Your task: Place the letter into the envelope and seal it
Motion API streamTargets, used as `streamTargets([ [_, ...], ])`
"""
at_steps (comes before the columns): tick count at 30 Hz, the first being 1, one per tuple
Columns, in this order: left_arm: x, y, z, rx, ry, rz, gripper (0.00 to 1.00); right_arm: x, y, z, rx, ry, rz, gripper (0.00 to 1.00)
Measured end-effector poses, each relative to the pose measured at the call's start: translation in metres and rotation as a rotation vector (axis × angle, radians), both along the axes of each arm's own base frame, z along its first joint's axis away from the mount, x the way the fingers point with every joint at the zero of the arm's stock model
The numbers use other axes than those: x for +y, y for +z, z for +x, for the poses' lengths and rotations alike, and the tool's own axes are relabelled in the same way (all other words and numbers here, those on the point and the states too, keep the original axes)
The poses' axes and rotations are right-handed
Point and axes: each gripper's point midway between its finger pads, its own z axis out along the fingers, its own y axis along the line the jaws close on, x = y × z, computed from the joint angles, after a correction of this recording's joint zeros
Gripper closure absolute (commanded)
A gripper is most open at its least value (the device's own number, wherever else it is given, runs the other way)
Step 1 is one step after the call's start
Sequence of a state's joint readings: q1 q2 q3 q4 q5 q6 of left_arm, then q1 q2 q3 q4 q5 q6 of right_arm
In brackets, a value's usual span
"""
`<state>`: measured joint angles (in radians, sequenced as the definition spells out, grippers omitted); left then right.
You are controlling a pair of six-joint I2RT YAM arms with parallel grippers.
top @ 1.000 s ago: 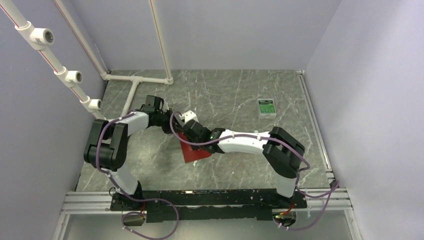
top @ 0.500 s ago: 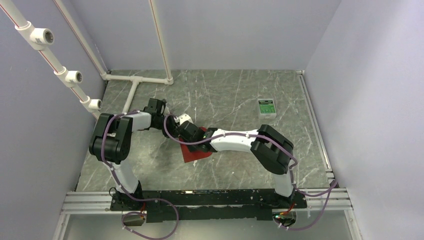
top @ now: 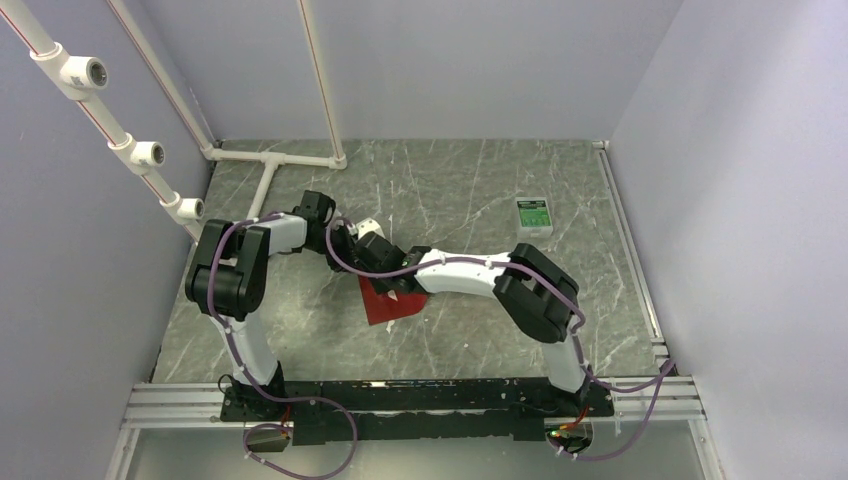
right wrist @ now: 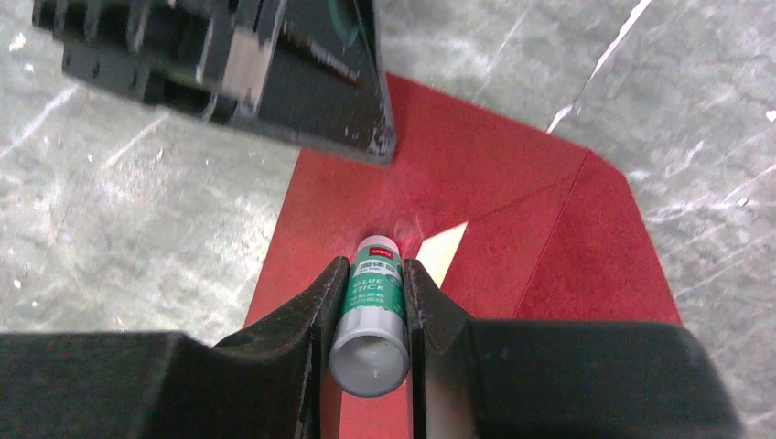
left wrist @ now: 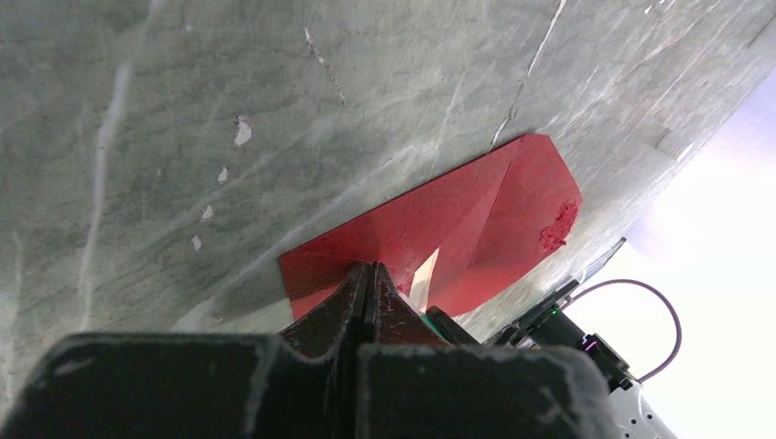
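Over envelope, right gripper holds glue-stick.

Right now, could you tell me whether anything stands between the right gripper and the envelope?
Nothing visible does. The right gripper holds a glue stick pointed at the envelope, with only bare red paper ahead of its tip. The left gripper, shut, sits just beyond that spot, not in the way.

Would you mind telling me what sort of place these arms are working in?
Probably a lab test cell: plain walls box in a marbled tabletop, white pipe framing stands at the back, and a metal mounting rail runs along the near edge.
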<state>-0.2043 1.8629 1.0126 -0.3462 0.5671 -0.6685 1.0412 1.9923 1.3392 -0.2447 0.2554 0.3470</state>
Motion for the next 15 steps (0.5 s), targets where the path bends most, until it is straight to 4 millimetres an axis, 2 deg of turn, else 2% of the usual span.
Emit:
streamTargets([
  [4,0.000,-0.001,0.000,0.001,0.000,0.011,0.98,0.005,0.000,0.013,-0.009,-0.012,0.007,1.00],
  [7,0.000,0.000,0.000,0.002,0.001,0.013,0.98,0.004,0.000,0.015,-0.010,-0.008,0.008,1.00],
  [10,0.000,0.000,0.000,0.004,0.001,0.023,0.98,0.003,0.001,0.013,-0.002,0.008,0.009,1.00],
  [15,0.000,0.000,0.001,0.007,0.000,0.043,0.98,-0.005,0.000,-0.002,0.045,0.040,0.011,1.00],
])
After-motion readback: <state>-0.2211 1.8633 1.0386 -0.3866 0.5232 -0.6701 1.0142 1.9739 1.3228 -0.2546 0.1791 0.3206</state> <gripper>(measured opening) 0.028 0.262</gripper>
